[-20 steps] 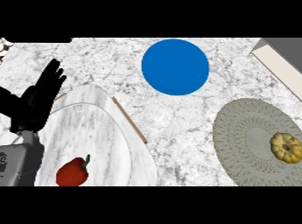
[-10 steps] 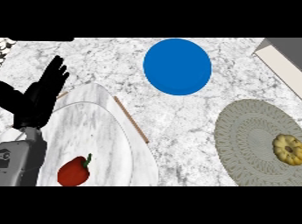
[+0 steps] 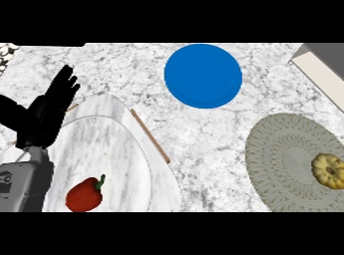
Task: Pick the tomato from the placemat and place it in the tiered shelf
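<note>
The whole view has slid slightly since a second ago. The blue plate now shows a little further toward the right edge. The round mat and the yellow fruit on it have moved right and slightly lower. The left hand, fingers straight, sits a touch higher.

Bare counter runs down the middle; blue plate blocks at 12 o'clock, placemat at 4 o'clock.
</note>
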